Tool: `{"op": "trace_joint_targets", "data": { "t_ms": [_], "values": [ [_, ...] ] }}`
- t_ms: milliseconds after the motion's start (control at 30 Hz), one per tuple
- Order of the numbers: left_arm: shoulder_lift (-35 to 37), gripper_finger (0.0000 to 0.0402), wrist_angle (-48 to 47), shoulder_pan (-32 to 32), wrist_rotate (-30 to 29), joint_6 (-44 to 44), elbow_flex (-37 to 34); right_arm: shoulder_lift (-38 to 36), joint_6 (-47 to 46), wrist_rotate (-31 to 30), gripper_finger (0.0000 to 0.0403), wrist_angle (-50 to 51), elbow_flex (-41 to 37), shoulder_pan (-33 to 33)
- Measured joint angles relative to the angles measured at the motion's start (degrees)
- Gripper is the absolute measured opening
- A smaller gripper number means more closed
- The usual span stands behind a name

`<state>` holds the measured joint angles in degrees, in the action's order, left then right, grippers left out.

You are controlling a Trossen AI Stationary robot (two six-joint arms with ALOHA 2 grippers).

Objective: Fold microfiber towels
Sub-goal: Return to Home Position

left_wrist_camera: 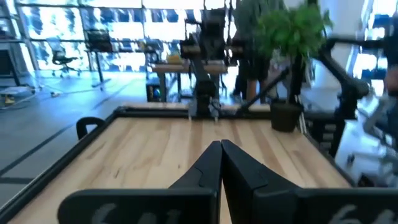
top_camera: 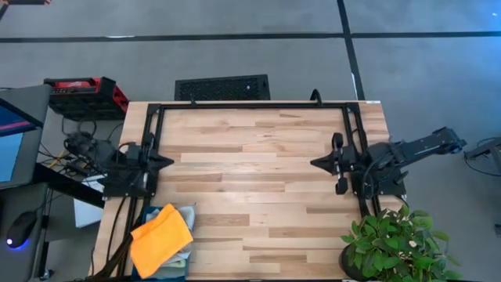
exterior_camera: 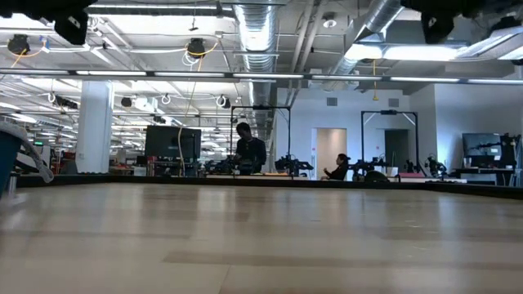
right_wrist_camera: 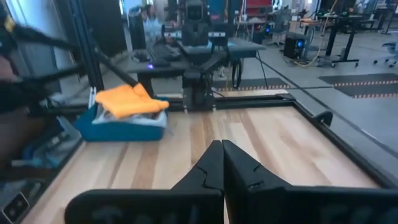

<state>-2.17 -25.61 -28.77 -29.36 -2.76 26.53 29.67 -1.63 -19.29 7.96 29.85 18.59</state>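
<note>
Closed tight, holding nothing, my left gripper [left_wrist_camera: 221, 144] and right gripper [right_wrist_camera: 222, 144] face each other; one orange towel [top_camera: 160, 237] tops the teal bin [right_wrist_camera: 118, 132].

Your desk [top_camera: 258, 172] lies open between the left arm [top_camera: 129, 168] and the right arm [top_camera: 391, 157] — obstacles sit only at two corners: the bin [right_wrist_camera: 121, 132] heaped with an orange towel [top_camera: 160, 239] by the left arm, a potted plant [top_camera: 391, 243] by the right.

Left arm [top_camera: 129, 168], at table's [top_camera: 258, 196] left edge: matte black, blocky joints. Right arm [top_camera: 391, 157], at table's right edge: same black build. Left gripper [left_wrist_camera: 221, 149], right gripper [right_wrist_camera: 222, 148]: black wedge fingers tapering to points. Pale markings on carriage unreadable.
</note>
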Motion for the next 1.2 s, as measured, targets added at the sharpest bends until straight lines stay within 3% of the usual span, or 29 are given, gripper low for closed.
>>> {"op": "trace_joint_targets", "data": {
  "t_ms": [100,300,567,767,933,1200],
  "values": [
    [2.1,0.0000,5.5,0.0,-1.7,0.5,-3.6,-1.4,-1.0,0.5,0.0015,-5.4,-4.9,0.1],
    [2.1,0.0000,8.0,0.0,-4.5,2.2,-8.0,-2.1,-1.4,1.8,0.0011,-16.8,-13.0,-0.3],
    [2.0,0.0000,13.5,0.0,-3.5,3.2,-14.4,-1.8,-1.4,6.2,0.0013,-29.3,-21.6,-0.3],
    [2.0,0.0000,18.7,0.0,-5.0,2.6,-20.3,-2.0,0.2,7.9,0.0011,-31.1,-25.4,-0.3],
    [1.8,0.0000,30.4,0.0,-6.8,7.0,-25.7,-2.0,0.6,11.1,0.0015,-33.7,-28.3,-0.3],
    [1.8,0.0000,30.6,0.1,-8.9,11.1,-25.9,-1.9,3.5,11.9,0.0014,-35.2,-29.5,-0.2]
  ]
}}
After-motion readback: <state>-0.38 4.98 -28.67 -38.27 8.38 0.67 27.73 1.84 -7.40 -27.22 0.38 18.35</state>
